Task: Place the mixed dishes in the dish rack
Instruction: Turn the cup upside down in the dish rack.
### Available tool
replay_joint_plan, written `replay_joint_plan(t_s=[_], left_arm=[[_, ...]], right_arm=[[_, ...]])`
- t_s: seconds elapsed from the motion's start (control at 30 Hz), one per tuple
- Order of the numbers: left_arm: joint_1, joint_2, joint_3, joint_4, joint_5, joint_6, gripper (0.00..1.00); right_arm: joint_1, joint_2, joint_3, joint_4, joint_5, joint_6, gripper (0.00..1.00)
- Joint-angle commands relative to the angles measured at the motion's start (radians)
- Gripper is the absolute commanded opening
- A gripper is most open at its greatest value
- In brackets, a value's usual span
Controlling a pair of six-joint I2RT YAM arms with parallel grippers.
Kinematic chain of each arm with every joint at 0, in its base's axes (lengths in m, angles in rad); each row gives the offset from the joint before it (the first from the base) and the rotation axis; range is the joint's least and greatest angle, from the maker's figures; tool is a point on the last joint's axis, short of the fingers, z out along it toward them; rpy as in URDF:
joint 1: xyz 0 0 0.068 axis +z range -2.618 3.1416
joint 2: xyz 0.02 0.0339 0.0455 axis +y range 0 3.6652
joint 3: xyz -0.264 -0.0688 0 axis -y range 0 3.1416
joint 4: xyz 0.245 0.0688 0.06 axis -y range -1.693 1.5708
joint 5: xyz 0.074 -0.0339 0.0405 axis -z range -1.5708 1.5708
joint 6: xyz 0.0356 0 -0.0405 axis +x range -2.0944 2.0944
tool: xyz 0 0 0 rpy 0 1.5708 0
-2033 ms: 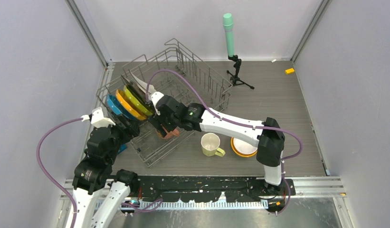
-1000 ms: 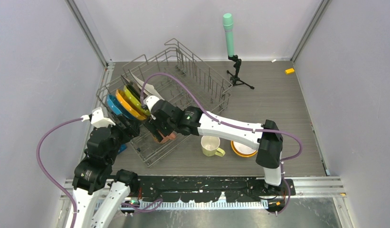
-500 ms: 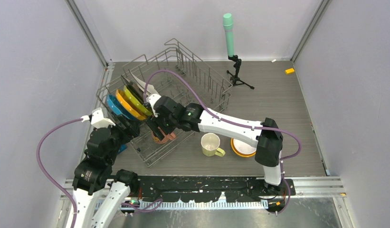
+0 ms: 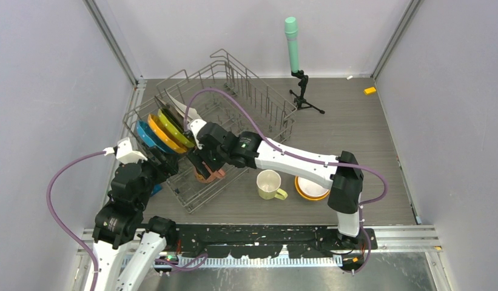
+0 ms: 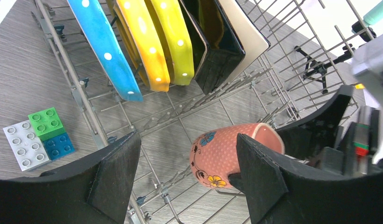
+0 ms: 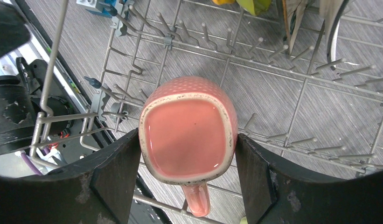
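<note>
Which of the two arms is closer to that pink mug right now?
Right. The right gripper has its fingers pressed on both sides of the pink mug inside the dish rack. The left gripper hangs open at the rack's near-left edge, apart from the mug.

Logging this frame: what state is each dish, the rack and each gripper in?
pink mug: tilted inside the dish rack, gripped by the right gripper.
right gripper: jaws closed on the pink mug.
left gripper: open, empty.
blue plate: racked on edge.
orange plate: racked on edge.
yellow-green plate: racked on edge.
white square plate: racked on edge.
pale-yellow mug: upright on the table.
orange bowl: on the table, white bowl inside.
</note>
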Motion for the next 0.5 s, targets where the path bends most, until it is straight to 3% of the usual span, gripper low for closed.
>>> replay_joint_plan(t_s=[0.0, 0.47], left_arm=[[-0.004, -0.005, 0.001, 0.013, -0.004, -0.001, 0.77], [-0.004, -0.009, -0.005, 0.014, -0.003, -0.005, 0.77]], right_arm=[[-0.009, -0.120, 0.009, 0.101, 0.009, 0.001, 0.00], [-0.009, -0.029, 0.016, 0.063, 0.032, 0.002, 0.00]])
